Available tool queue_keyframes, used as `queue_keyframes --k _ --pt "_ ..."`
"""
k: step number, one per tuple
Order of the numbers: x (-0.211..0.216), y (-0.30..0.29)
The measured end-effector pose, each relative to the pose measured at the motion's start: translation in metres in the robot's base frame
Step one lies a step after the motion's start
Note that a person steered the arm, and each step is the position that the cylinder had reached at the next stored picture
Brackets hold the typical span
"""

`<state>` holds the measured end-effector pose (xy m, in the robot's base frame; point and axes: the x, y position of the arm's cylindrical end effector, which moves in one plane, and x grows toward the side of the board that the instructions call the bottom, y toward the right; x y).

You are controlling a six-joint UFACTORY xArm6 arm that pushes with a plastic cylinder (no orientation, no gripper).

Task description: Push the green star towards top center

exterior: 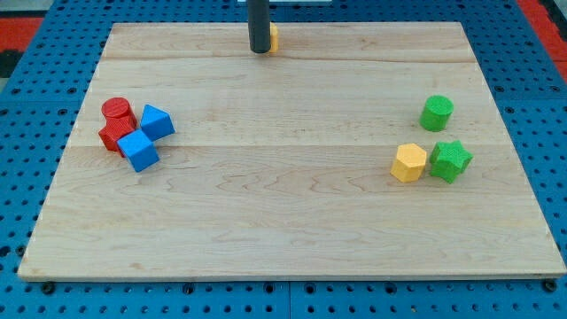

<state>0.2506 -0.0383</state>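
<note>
Pale wooden board (292,221), planked, lies on a blue pegboard surface (27,177) that frames it on all sides; red patches show at the view's top corners.

My rod (258,22) enters from the view's top, at about 12 o'clock from the board's centre, standing upright. My tip (259,51) rests near the board's top edge. There are no fingers on this rig, only the bare rod, so nothing is open, closed or gripped. A yellow block (274,37), shape not readable, sits touching or just beside the rod at its 3 o'clock, mostly hidden behind it.

At 9 o'clock from centre, a cluster of four touching blocks: a red cylinder (118,111) at the cluster's top, a second red block (112,135) under it, shape unclear, a blue triangle (157,121) at 3 o'clock of the cylinder, and a blue cube (138,150) at the cluster's 6 o'clock.

At 3 o'clock from centre, three blocks. The green star (451,160) lies lowest and rightmost, well apart from my tip, at roughly its 4 o'clock. A yellow hexagon (409,163) sits just beside the star at its 9 o'clock. A green cylinder (436,113) stands near the star at its 12 o'clock, apart from it.
</note>
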Motion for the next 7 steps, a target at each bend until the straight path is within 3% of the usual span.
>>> queue_keyframes --k 2,3,4,5,7 --pt "0.173 0.018" --pt "0.263 0.057" --pt "0.319 0.161" --pt "0.326 0.274" --pt "0.27 0.309"
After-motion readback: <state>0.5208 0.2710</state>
